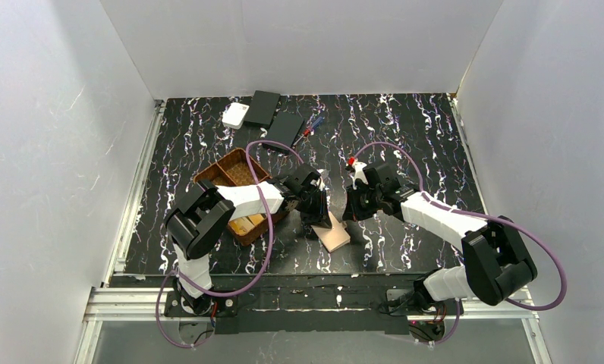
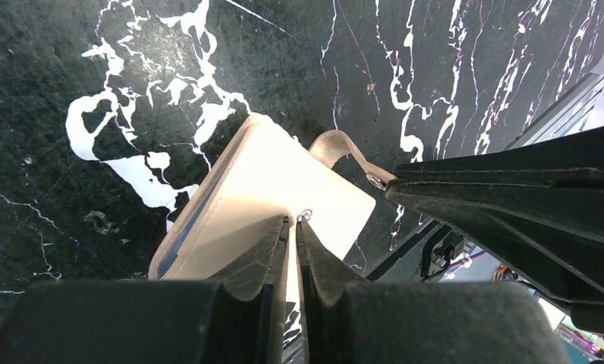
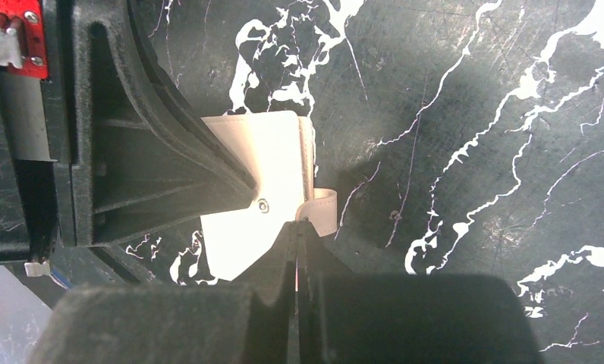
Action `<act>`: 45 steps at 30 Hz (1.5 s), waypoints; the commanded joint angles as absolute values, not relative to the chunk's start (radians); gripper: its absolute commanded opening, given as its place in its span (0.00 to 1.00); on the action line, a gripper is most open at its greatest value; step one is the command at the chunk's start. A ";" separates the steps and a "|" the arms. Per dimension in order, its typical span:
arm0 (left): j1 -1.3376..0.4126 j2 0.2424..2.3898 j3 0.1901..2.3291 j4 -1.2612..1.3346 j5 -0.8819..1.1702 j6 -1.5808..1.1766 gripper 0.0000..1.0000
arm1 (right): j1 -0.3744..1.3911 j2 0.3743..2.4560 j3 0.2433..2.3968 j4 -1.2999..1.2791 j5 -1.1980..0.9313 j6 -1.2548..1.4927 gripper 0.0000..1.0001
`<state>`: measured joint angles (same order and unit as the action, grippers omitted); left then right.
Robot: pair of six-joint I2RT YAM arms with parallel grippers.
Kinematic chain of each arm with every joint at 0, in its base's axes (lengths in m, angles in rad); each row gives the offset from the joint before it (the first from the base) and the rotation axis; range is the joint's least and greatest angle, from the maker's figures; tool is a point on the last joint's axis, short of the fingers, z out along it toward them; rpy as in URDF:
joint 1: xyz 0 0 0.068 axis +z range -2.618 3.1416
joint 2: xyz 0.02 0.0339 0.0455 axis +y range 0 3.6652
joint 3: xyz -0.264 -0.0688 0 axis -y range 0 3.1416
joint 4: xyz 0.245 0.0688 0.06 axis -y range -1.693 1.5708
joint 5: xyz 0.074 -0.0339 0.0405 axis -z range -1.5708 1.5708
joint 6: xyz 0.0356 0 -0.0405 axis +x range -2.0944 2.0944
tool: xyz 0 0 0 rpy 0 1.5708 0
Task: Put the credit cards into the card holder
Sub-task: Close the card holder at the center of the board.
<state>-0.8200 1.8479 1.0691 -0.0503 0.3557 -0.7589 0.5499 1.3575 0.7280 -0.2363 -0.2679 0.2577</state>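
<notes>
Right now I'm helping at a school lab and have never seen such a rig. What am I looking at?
These are two robot arms bolted to a table, each ending in a two-finger gripper. The wide picture looks down from above; the other two come from a camera on each wrist. On the table lie a tan card holder, a woven tray with orange credit cards, a white box and two black boxes. The left gripper and right gripper are both shut, tips at the card holder; the right one by its clasp tab. Whether either pinches it is unclear.
</notes>
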 commanded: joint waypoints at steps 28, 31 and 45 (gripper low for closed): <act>-0.800 1.862 1.021 -0.017 0.365 -0.773 0.01 | 0.546 1.384 0.720 -0.194 -0.359 0.292 0.01; -0.800 1.863 1.026 -0.022 0.364 -0.770 0.01 | 0.546 1.381 0.726 -0.204 -0.351 0.288 0.01; -0.801 1.870 1.026 -0.021 0.364 -0.770 0.01 | 0.546 1.447 0.705 -0.105 -0.439 0.323 0.01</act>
